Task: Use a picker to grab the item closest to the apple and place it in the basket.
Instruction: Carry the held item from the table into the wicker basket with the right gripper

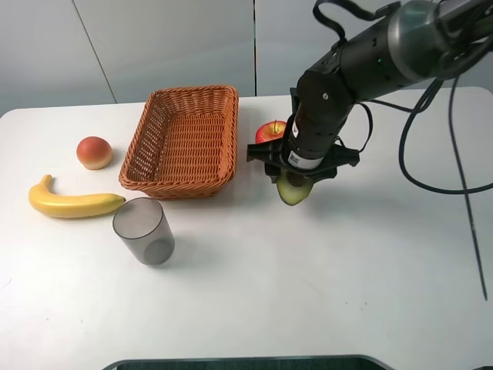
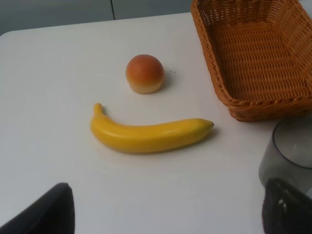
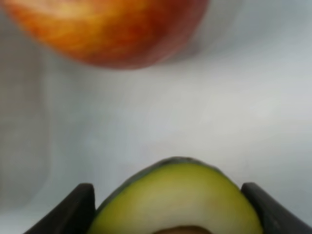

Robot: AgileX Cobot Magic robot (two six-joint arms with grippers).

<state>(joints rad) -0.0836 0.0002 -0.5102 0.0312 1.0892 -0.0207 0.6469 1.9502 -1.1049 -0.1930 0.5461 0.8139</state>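
A red apple (image 1: 269, 131) rests on the white table just right of the wicker basket (image 1: 185, 173). Right beside it is a halved avocado (image 1: 292, 189), green flesh showing. My right gripper (image 1: 291, 185) is down over the avocado; in the right wrist view its fingertips (image 3: 73, 209) flank the avocado (image 3: 178, 197) on both sides, with the apple (image 3: 105, 29) blurred beyond. The pads hold the avocado. My left gripper (image 2: 165, 214) hovers open over the table near the banana (image 2: 148, 135), holding nothing.
A banana (image 1: 73, 203) and a peach-coloured bun (image 1: 94, 152) lie left of the basket. A grey translucent cup (image 1: 144, 230) stands in front of the basket. The basket (image 2: 258, 53) holds nothing. Cables hang from the right arm at the far right.
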